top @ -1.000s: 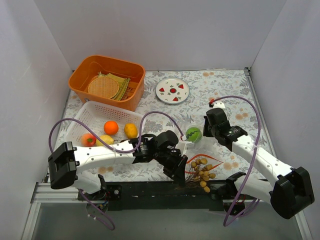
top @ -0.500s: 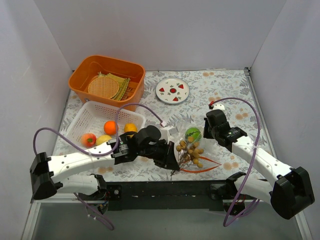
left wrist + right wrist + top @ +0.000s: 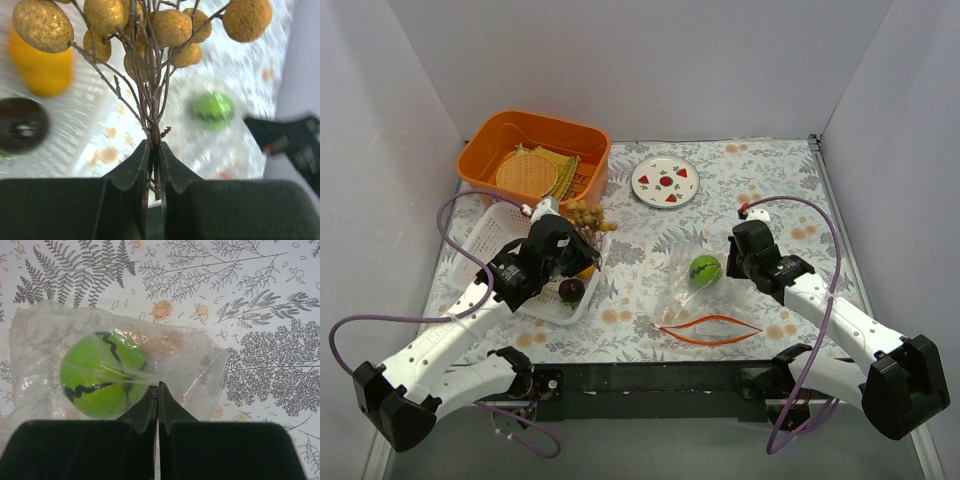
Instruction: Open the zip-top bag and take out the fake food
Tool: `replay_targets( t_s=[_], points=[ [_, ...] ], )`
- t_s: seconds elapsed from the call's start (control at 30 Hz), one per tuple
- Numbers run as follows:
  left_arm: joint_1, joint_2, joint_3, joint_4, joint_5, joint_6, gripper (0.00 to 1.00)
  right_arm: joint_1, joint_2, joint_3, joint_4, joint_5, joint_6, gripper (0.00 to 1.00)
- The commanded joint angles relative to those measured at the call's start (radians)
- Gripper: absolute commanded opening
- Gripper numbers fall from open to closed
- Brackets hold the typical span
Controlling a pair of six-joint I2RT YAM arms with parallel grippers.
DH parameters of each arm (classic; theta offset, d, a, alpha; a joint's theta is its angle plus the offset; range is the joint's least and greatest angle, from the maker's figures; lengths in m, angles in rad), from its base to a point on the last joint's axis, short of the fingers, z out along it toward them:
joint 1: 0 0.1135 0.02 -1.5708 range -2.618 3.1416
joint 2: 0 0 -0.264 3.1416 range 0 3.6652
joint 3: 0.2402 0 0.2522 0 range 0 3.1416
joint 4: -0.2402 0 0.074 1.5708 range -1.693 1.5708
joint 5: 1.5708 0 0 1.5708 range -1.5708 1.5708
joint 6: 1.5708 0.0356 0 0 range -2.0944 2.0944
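The zip-top bag (image 3: 682, 290) lies crinkled on the flowered table, its red-orange zip strip (image 3: 710, 327) gaping toward the near edge. Inside it sits a green ball with black wavy lines (image 3: 706, 269), one piece of the fake food. My right gripper (image 3: 729, 263) is shut on the bag's plastic (image 3: 192, 360) just beside the green ball (image 3: 102, 374). My left gripper (image 3: 578, 233) is shut on the stem of a twiggy bunch of tan nut-like balls (image 3: 583, 212), held above the white mesh basket (image 3: 485, 238). In the left wrist view the bunch (image 3: 170, 27) fans out above the shut jaws.
An orange bin (image 3: 488, 140) with a woven tan mat (image 3: 523, 172) stands at the back left. A white plate with painted red fruit (image 3: 665, 182) lies behind the bag. In the basket lie a yellow-orange fruit (image 3: 45, 70) and a dark round piece (image 3: 571, 290).
My left gripper has carried the tan bunch from the bag's mouth leftward and back, to over the white basket. The right gripper and the bag have stayed put.
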Motion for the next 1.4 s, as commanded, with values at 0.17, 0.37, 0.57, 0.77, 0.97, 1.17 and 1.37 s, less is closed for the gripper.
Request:
replay_targets(
  t_s=[0.17, 0.37, 0.57, 0.77, 0.97, 1.17, 1.37],
  points=[
    [0.250, -0.030, -0.127, 0.005, -0.163, -0.089, 0.00, -0.002, -0.063, -0.010, 0.010, -0.036, -0.003, 0.01],
    [0.320, 0.001, -0.146, 0.028, -0.180, -0.100, 0.03, -0.002, -0.078, -0.024, 0.015, -0.054, -0.006, 0.01],
    [0.417, 0.007, -0.102, 0.039, -0.186, -0.059, 0.03, -0.004, -0.083, -0.028, 0.019, -0.061, -0.009, 0.01],
    [0.515, 0.070, -0.062, 0.058, -0.145, -0.060, 0.05, -0.002, -0.083, -0.024, 0.016, -0.065, -0.011, 0.01],
    [0.642, 0.151, -0.043, 0.090, -0.071, -0.027, 0.09, -0.004, -0.078, -0.010, 0.009, -0.067, -0.019, 0.01],
    [0.666, 0.184, -0.034, 0.110, -0.030, 0.044, 0.75, -0.004, -0.078, -0.009, 0.009, -0.068, -0.025, 0.01],
    [0.598, 0.104, -0.049, 0.104, 0.051, 0.107, 0.81, -0.004, -0.072, -0.005, 0.003, -0.065, -0.028, 0.01]
  ],
)
